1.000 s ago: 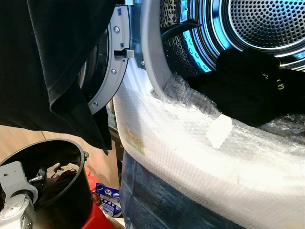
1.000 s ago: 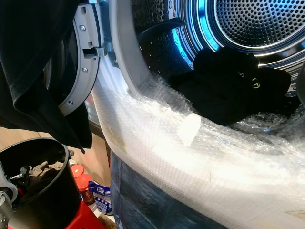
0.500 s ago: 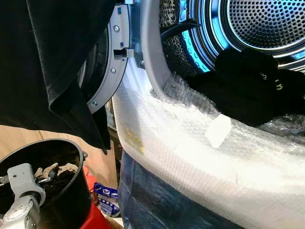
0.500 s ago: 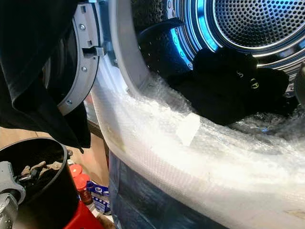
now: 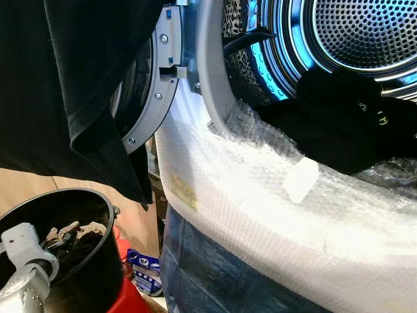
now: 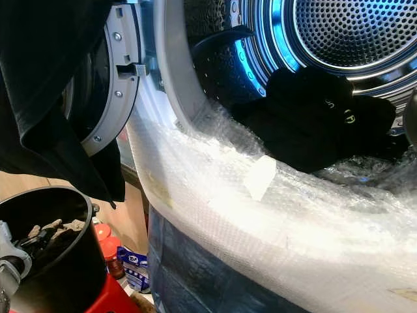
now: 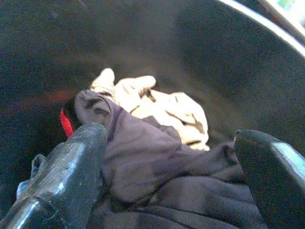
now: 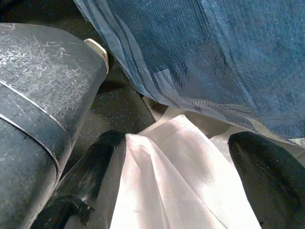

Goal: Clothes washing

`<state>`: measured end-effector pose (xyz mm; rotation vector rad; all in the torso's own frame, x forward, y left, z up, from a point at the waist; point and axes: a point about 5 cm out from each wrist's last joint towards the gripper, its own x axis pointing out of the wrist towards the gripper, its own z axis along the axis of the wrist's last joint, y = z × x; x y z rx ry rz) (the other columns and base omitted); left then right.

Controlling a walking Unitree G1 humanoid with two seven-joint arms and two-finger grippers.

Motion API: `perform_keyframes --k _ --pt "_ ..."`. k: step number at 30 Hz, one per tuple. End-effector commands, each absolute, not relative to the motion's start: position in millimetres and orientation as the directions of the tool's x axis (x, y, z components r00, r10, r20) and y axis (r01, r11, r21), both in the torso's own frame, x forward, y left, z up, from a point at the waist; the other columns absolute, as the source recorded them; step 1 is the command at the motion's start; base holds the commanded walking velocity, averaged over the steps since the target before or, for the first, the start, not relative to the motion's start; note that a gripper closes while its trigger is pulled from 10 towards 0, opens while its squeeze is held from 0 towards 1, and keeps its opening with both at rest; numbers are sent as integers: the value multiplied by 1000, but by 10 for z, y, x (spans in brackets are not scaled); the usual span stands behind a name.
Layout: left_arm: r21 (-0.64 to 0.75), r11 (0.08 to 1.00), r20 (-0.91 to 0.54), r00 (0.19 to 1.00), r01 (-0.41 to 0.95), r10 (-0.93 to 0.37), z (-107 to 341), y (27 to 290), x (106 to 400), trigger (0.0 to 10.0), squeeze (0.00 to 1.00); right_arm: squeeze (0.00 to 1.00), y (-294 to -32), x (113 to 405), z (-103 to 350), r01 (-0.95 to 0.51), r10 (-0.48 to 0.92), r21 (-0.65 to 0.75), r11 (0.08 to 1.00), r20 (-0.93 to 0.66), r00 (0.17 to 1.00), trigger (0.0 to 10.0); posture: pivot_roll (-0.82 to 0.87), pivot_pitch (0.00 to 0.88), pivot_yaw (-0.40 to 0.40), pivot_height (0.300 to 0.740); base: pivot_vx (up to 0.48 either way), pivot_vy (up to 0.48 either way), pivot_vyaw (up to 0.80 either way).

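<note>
Laundry is partly loaded, we judge: one black garment [image 5: 339, 124] lies at the front lip of the drum [image 5: 365, 32], while a dark cloth [image 7: 157, 181] and a pale one [image 7: 157, 102] are still heaped on the bucket [image 5: 104, 261] floor. Our left gripper [image 7: 171, 176] reaches down inside the bucket, fingers spread on either side of the dark cloth and not yet pinching it. Our right gripper [image 8: 176, 186] hangs low beside the blue wrap [image 8: 214, 62], fingers apart over a white sheet [image 8: 167, 186], holding nothing.

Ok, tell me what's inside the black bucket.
In the black bucket lie a dark purplish garment and a pale cloth, with the left gripper open over them. Anything beneath the clothes is covered.
</note>
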<state>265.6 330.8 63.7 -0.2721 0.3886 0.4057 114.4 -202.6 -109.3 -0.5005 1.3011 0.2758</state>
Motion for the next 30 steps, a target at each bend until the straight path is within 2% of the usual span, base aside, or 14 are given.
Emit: perform_keyframes --k 1,17,27,30 --pt "-140 896 -472 824 -421 313 598 3281 2624 10000 0 0 -2070 1138 -1088 -475 -90 -203 856 -964 249 10000 11 0 -102 740 0 0 0" --pt "-181 938 -584 800 -296 139 501 2934 2641 10000 0 0 -2034 1220 -1070 -507 -74 -202 838 -963 261 10000 13 0 -105 740 0 0 0" --pt "-212 930 -647 756 -299 96 404 2841 2570 10000 0 0 -1998 1238 -1070 -527 -69 -205 825 -962 266 10000 19 0 -102 740 0 0 0" --pt "-236 926 -675 735 -296 63 322 2720 2556 10000 0 0 -1990 1240 -1070 -542 -65 -204 815 -962 265 10000 22 0 -99 740 0 0 0"
